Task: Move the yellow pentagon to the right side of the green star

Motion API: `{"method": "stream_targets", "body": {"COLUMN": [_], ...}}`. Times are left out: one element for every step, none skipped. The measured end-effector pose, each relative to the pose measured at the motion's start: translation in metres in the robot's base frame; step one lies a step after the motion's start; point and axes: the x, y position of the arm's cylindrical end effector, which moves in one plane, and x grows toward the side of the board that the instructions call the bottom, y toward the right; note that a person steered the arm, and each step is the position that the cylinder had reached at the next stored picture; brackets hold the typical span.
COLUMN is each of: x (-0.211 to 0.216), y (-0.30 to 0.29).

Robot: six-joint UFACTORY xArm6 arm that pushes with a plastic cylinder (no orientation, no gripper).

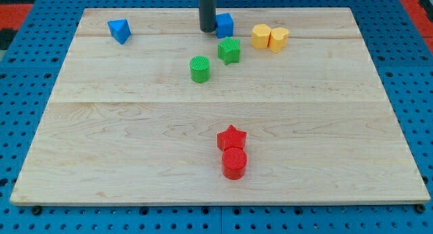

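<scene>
Blue comes first, going left to right: a blue triangular block (119, 30) sits well off to the view's left of my tip (207, 31), which rests near the top edge of the wooden board (135, 146) beside a blue cube (224, 24) (whether they touch I cannot tell). Below the tip lie a green cylinder (199, 69), slightly to the view's left, and the green star (229, 51), to the right. Further right of the tip, past the cube, is the yellow pentagon (262, 36), touching a yellow cylinder-like block (278, 39). Being a bare rod, the tip has no jaws and grasps nothing. The pentagon lies up-right of the star, so the push probably runs downward.
</scene>
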Motion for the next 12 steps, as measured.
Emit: {"method": "stream_targets", "body": {"x": [-0.02, -0.024, -0.002, 0.077, 0.081, 0.053, 0.028, 0.027, 0.029, 0.03, 0.021, 0.015], "y": [0.008, -0.013, -0.074, -0.095, -0.171, -0.19, -0.187, -0.13, -0.076, 0.002, 0.035, 0.09]}}
